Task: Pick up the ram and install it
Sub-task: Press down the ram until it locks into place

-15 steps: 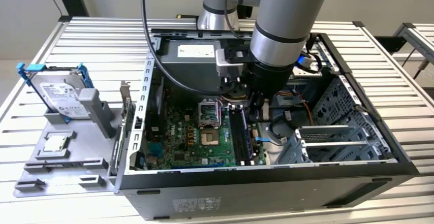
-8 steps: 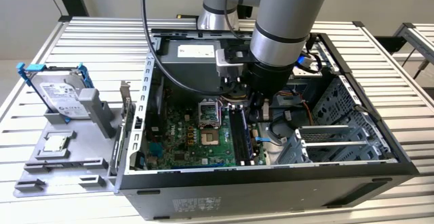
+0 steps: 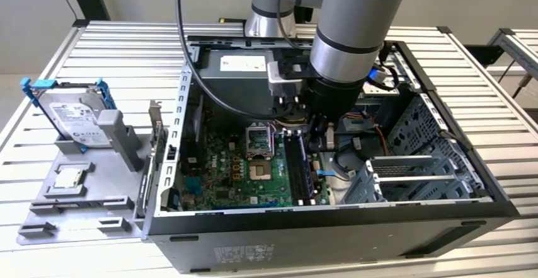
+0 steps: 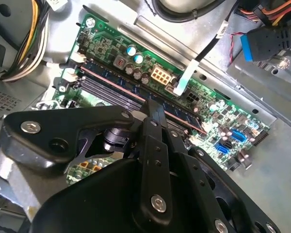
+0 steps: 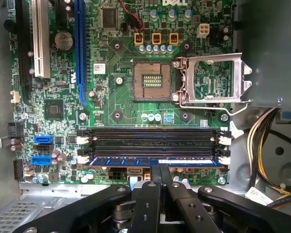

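Slatted white metal table under even light, a plain pale wall behind it.

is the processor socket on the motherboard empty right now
Yes, in the first wrist view the processor socket shows bare contacts, with its metal retention frame flipped open beside it.

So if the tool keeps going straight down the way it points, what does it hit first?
Probably the ram, which sits edge-up in its motherboard slot right at the tool tip; whether they already touch, I cannot tell.
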Controlling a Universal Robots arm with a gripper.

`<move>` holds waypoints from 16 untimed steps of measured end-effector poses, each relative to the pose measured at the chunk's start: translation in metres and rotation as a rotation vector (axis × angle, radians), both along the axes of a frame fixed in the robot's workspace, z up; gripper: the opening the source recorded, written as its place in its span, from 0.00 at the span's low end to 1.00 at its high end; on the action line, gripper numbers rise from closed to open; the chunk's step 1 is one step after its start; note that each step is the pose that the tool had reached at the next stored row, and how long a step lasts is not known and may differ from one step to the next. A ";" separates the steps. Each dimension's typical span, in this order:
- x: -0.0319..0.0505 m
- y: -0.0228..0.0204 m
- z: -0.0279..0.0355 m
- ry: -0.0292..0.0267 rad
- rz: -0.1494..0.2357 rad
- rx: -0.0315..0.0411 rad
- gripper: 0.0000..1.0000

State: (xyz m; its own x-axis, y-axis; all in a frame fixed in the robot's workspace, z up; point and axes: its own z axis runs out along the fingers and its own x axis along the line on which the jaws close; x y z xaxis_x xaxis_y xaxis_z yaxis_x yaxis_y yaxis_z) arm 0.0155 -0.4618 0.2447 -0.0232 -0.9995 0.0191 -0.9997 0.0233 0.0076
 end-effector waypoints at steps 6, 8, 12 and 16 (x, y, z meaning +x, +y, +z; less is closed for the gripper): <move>0.0000 0.0000 -0.0002 0.0000 0.010 0.0001 0.00; 0.0000 0.0001 -0.0024 -0.0001 0.010 0.0010 0.00; 0.0000 0.0000 -0.0095 0.0000 0.010 0.0010 0.00; 0.0000 0.0000 -0.0167 0.0000 0.010 0.0011 0.00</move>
